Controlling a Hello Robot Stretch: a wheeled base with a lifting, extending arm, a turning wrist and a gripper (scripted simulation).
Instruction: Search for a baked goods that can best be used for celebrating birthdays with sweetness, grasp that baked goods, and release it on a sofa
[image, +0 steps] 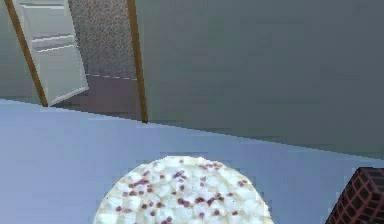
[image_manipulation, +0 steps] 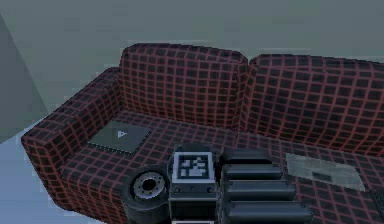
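1. sofa: set against the wall, spanning the arm side view.
2. flat item: on the sofa's left seat cushion.
3. second flat item: on the right seat cushion, well apart from the first.
4. arm: before the seat, between the two items, with the claw at its left.
5. cake: forward view, bottom centre, with floor behind it and the sofa's corner at its right.
6. door and doorway: far left, beyond the floor.

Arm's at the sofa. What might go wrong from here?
A dark flat thing lies on the sofa seat near the gripper; a release may land on it.
I cannot tell whether the gripper holds anything; a white speckled cake shows in the forward view, so a release may drop nothing.
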